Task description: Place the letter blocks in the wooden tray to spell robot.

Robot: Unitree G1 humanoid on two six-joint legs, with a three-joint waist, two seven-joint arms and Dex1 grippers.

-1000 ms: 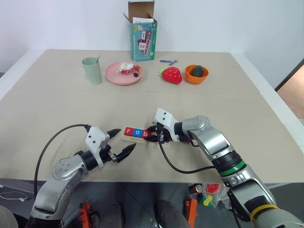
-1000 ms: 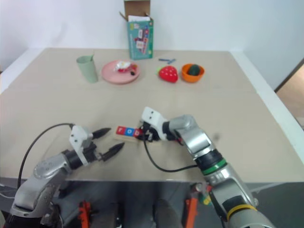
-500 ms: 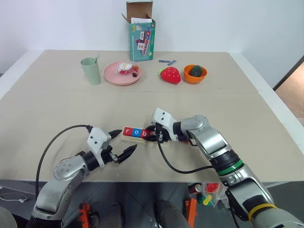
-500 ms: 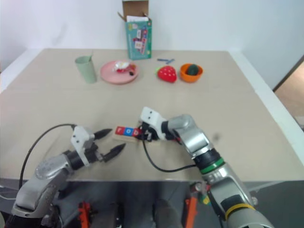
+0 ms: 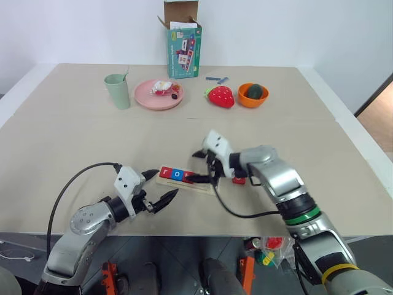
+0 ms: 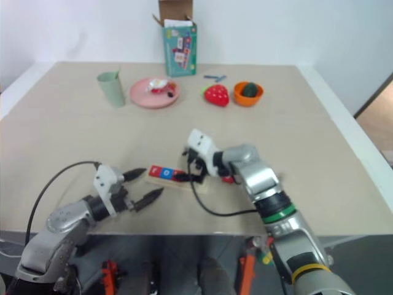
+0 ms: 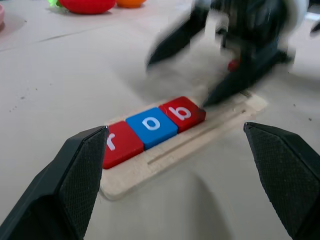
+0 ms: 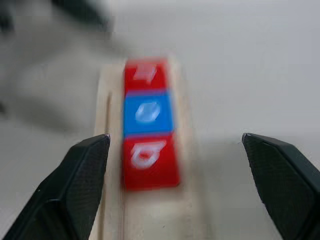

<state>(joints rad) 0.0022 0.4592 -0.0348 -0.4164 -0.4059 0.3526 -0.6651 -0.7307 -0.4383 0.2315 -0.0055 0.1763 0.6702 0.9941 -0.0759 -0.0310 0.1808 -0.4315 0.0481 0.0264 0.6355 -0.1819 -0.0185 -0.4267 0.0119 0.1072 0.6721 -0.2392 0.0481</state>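
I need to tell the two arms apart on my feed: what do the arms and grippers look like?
Both arms are silver-grey metal. Each gripper, left gripper and right gripper, has two black pointed fingers, a white wrist block and a looping black cable. The right arm wears a green band and a yellow band.

Setting: a robot test room or lab. Evidence: a large beige table [image 5: 73, 141] against a bare white wall [image 5: 276, 31]; staged toy props at 12 o'clock — plastic strawberry [image 5: 221, 97], orange bowl [image 5: 253, 96], pink plate [image 5: 159, 94], game box [image 5: 183, 40]
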